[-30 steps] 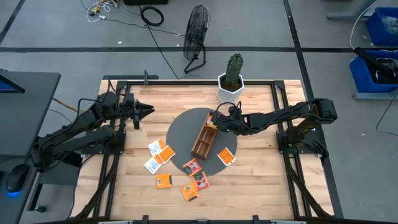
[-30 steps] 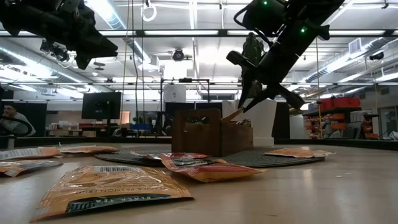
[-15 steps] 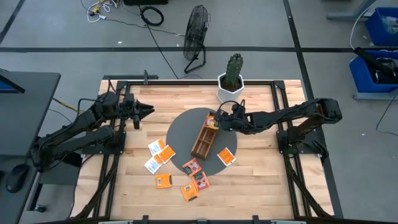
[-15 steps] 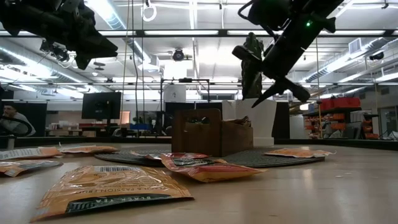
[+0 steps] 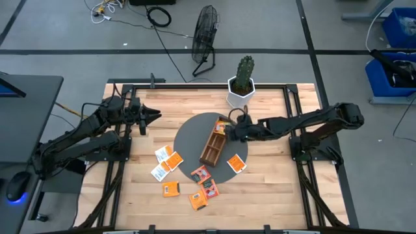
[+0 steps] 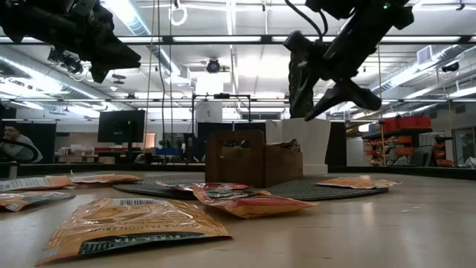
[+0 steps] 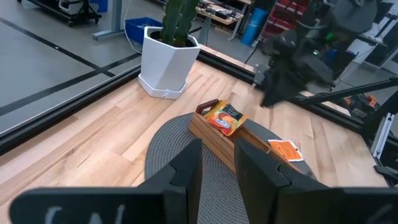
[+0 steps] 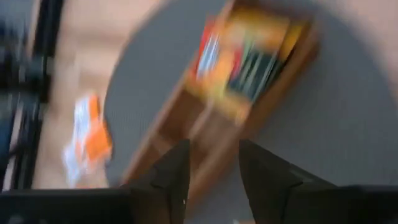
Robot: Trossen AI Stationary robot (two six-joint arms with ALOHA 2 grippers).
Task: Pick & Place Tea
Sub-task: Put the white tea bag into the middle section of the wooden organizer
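A long wooden tray (image 5: 212, 148) lies on a round grey mat (image 5: 188, 140). One orange tea sachet (image 7: 224, 117) sits in the tray's far end compartment. My right gripper (image 5: 227, 132) hovers open above that end of the tray, with nothing between its fingers (image 8: 261, 168). Several more tea sachets lie flat: some on the mat (image 5: 236, 162) and others on the wood at the near left (image 5: 170, 158). My left gripper (image 5: 155, 115) waits raised at the table's left, its fingers a narrow gap apart and holding nothing.
A cactus in a white pot (image 5: 242, 88) stands at the far edge, just behind the mat. A floor fan (image 5: 205, 39) stands beyond the table. A person (image 6: 11, 141) sits in the room far behind.
My right gripper has let go of an orange sachet at the tray's far end, and the sachet now rests in that compartment. The gripper has opened, risen clear of the tray and rolled its wrist.
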